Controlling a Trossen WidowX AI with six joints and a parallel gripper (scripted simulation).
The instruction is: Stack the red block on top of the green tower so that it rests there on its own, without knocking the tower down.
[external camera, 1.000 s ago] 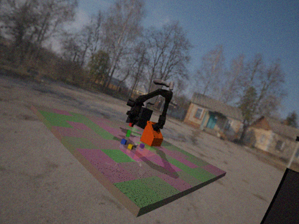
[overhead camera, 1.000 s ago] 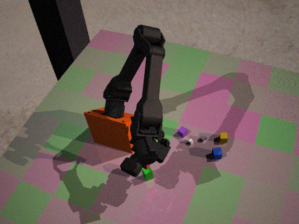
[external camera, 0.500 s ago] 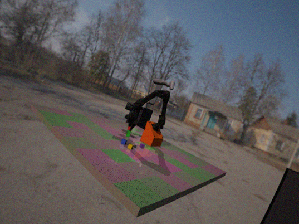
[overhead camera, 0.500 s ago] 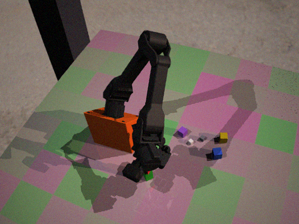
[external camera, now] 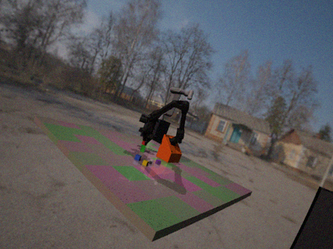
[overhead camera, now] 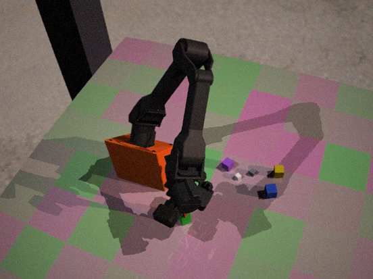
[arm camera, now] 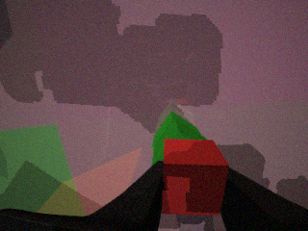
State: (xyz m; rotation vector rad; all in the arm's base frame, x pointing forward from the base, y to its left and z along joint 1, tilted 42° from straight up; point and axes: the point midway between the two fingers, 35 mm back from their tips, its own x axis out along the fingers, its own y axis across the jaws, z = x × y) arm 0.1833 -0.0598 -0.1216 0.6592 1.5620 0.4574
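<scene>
My gripper [arm camera: 188, 168] is shut on the red block [overhead camera: 185, 214] [external camera: 143, 142] [arm camera: 194, 188], which shows between the two dark fingers in the wrist view. The green tower [overhead camera: 185, 220] [external camera: 142, 148] [arm camera: 174, 129] stands upright below the red block. In the exterior view the red block is right above the tower's top; whether they touch cannot be told. In the wrist view the tower is partly hidden behind the red block and appears turned relative to it. In the top view the arm hides the fingers and most of the red block.
Blue [overhead camera: 271, 190] [external camera: 138, 157], yellow [overhead camera: 279, 171] [external camera: 145, 162] and purple [overhead camera: 227, 164] [external camera: 158, 161] blocks lie to one side, with small white [overhead camera: 237, 176] and grey [overhead camera: 252, 171] blocks among them. The arm's orange base [overhead camera: 135, 167] [external camera: 166, 151] stands near the tower.
</scene>
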